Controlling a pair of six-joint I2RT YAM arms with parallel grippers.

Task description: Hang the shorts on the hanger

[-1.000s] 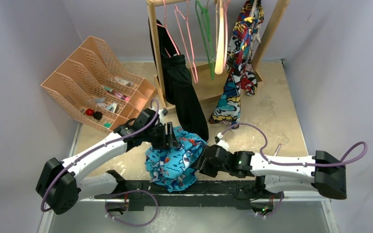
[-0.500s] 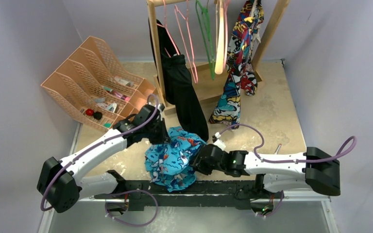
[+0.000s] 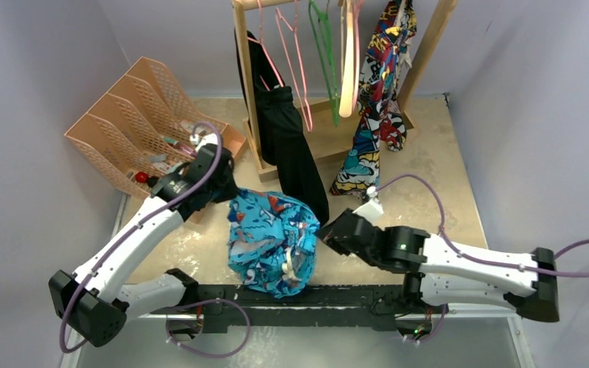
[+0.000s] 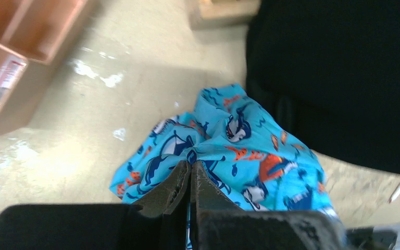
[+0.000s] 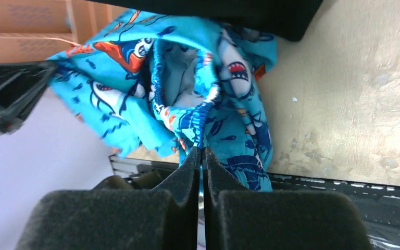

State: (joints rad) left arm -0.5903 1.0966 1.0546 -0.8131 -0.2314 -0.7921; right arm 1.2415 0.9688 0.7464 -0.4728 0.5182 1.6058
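- A peach file organiser [image 3: 134,107] stood at the far left of the tabletop [image 3: 429,169]. It was outside the job, and the small items in it were too tiny to name.
- The left claw [image 4: 190,167] was pressed together on a fold at the left edge of the shorts [image 3: 272,241]. In the overhead view the wrist hid its fingertips.
- The shorts hung bunched between the two claws, near the front edge of the tabletop and in front of the wooden rack [image 3: 245,69]. Gripping both sides was probably meant to let the arms pull the waist wide for the hanger. Whether the lowest fold rested on the tabletop could not be told.
- A black garment [image 3: 287,153] hung from the rack just behind the shorts. Its hem overlapped their far edge in the overhead view, so contact there was unclear.
- The hanger [image 3: 304,100], pink and bare, hung on the rail well apart from the shorts. Its hook was cut off by the top of the view.
- The right claw [image 5: 201,152] was closed on the elastic waistband rim, where the opening gaped. This looked like a sensible hold for spreading the waistband.
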